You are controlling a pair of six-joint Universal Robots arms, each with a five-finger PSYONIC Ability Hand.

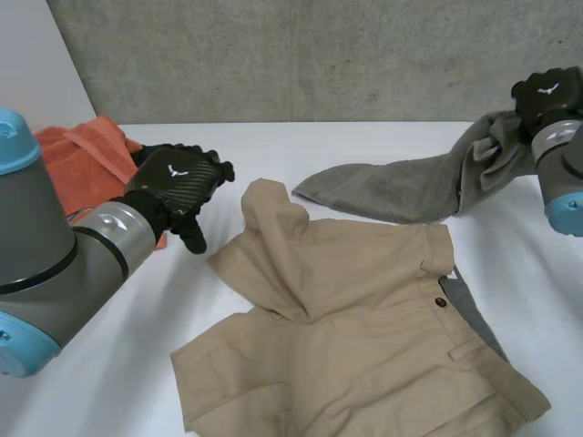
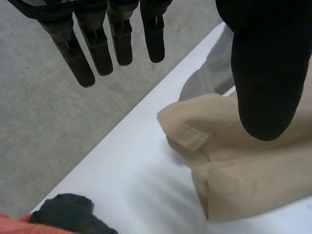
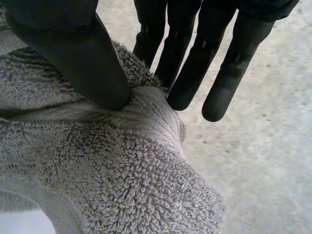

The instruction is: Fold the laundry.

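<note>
The tan shorts (image 1: 364,319) lay spread on the white bench (image 1: 228,150) in front of the robot. Their waistband and button (image 1: 441,301) were towards the robot's right, and one leg (image 1: 269,205) was bunched up into a peak at the far side. Beyond them, a grey towel (image 1: 401,191) rested with one end on the bench, just beside the bunched leg. From there it rose in a slack band to the right hand (image 1: 547,96), which held the other end off the bench at the far right. In the right wrist view the thumb (image 3: 83,58) pressed into a ridge of the towel's pile against the straight fingers (image 3: 195,73), so the hand pinched the towel by that fold. The left hand (image 1: 178,182) hung above the bench between the shorts and a crumpled orange cloth (image 1: 82,155) at the far left corner. Its fingers (image 2: 97,48) were straight and spread apart from the thumb (image 2: 265,73), and it held nothing. Below that palm, the hem of the shorts' bunched leg lay on the bench. A small dark cloth (image 2: 70,214) sat against the orange cloth, though what kind of item it was could not be told.
</note>
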